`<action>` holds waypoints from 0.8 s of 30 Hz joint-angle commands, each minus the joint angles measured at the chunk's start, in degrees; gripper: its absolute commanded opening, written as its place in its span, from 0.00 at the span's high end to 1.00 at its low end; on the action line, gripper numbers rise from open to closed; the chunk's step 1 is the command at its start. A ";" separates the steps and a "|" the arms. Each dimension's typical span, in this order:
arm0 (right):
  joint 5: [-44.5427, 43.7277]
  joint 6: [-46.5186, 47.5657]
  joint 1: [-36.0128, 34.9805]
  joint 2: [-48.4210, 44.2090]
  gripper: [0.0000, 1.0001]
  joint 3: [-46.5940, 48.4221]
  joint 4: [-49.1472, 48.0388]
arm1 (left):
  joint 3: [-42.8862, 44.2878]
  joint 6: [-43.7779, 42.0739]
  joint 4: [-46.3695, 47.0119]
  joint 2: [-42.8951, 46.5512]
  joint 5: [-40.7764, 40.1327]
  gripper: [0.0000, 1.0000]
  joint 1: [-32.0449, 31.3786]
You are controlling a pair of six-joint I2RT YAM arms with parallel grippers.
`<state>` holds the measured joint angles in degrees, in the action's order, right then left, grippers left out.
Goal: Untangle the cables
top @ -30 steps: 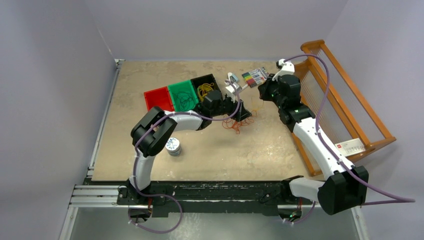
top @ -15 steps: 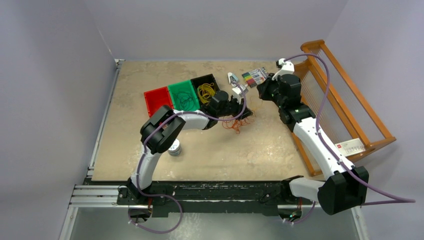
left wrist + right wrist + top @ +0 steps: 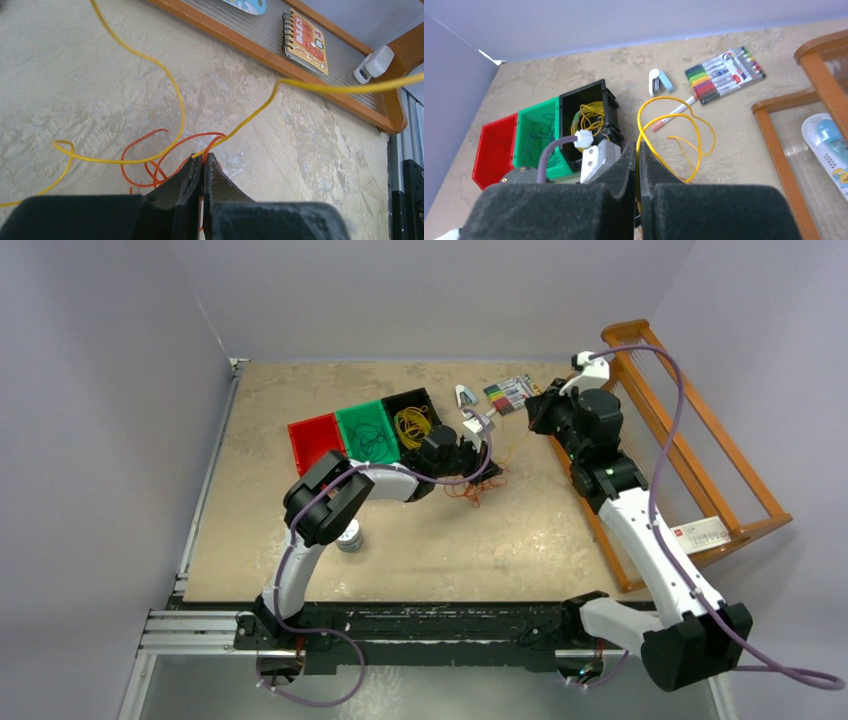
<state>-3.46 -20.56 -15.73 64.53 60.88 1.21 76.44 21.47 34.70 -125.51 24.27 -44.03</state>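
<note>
Table [image 3: 300,390]: cable tangle [image 3: 468,487] lies mid-table, right of the black bin [image 3: 610,102]. Left gripper [image 3: 202,160] is clenched on the tangle where a yellow strand meets orange loops. Right gripper [image 3: 638,150], raised near the marker pack [image 3: 724,74], pinches the yellow cable [image 3: 310,86].

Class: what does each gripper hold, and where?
Right gripper: yellow cable, one strand of its loop. Left gripper: shut where orange cable and yellow cross; which, unclear.
</note>
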 commanded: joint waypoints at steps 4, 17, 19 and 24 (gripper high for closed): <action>-6.42 2.24 0.17 -6.35 1.00 3.71 -2.46 | -1.62 0.23 2.13 0.31 -0.36 1.00 -0.19; -5.92 5.59 0.19 -9.28 1.00 3.91 -4.83 | -2.52 -0.11 0.07 0.89 -2.45 0.92 -0.18; -4.58 6.46 0.17 -10.24 1.00 3.45 -6.53 | -3.34 -0.18 -0.50 2.19 -3.24 0.90 -0.16; -4.34 8.12 0.17 -12.61 1.00 3.36 -10.82 | -6.87 -0.64 -0.80 5.12 -4.89 0.89 -0.17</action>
<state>-8.88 -15.07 -15.70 55.00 63.05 -1.78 71.85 21.45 33.34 -125.14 21.12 -44.03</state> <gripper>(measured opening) 0.008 0.109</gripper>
